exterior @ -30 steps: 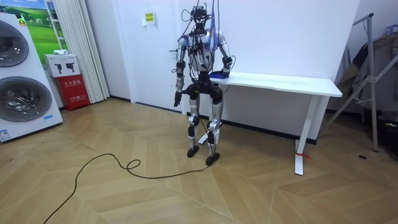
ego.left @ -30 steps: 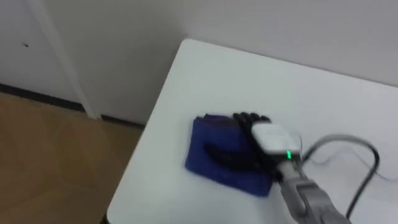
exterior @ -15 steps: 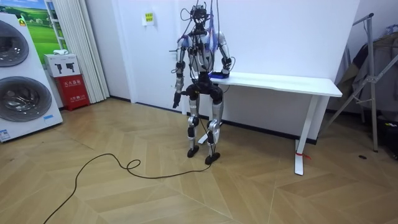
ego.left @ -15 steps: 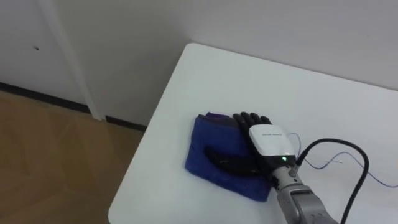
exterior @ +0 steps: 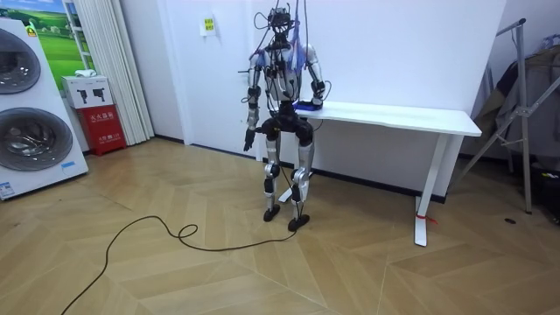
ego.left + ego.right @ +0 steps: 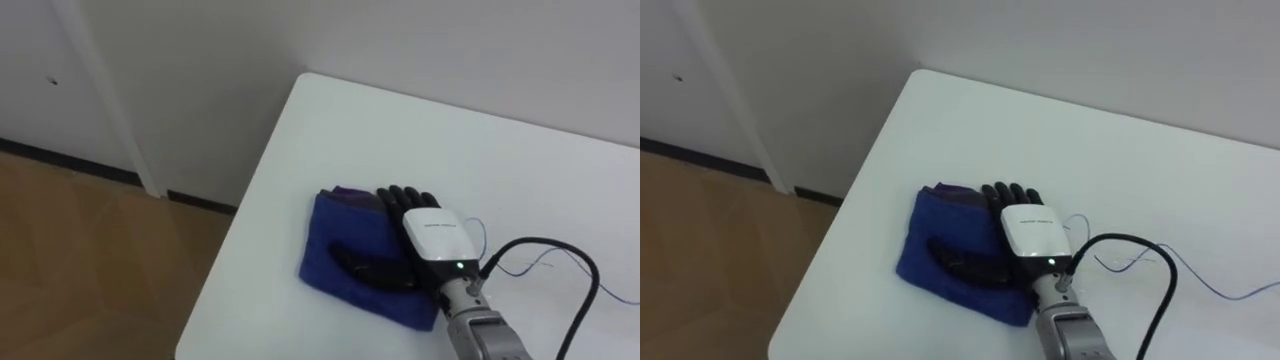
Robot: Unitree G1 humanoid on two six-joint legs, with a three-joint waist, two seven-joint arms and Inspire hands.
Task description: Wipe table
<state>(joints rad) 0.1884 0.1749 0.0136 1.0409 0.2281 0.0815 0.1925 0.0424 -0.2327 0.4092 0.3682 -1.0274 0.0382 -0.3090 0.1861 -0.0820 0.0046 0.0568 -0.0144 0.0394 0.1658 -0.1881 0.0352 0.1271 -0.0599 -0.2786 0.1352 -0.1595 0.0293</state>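
Note:
A folded blue cloth (image 6: 338,252) lies on the white table (image 6: 450,140) near its left front corner. My right hand (image 6: 424,232) rests flat on the cloth's right half, open, with dark fingers straight and pointing away from me and the thumb stretched across the cloth. The right eye view shows the same cloth (image 6: 938,250) and right hand (image 6: 1024,232). In the room view I stand at the table's (image 5: 394,115) left end, facing the wall. My left hand (image 5: 248,141) hangs at my side, too small to read.
The table's left edge (image 6: 225,270) drops to a wood floor (image 6: 90,260), and a white wall runs behind it. A thin wire (image 6: 520,262) lies on the tabletop right of my hand. A washing machine (image 5: 31,105) stands far off at the room view's left.
My right hand stays flat on the blue cloth; the forearm has swung slightly towards me. The eye view has shifted a little.

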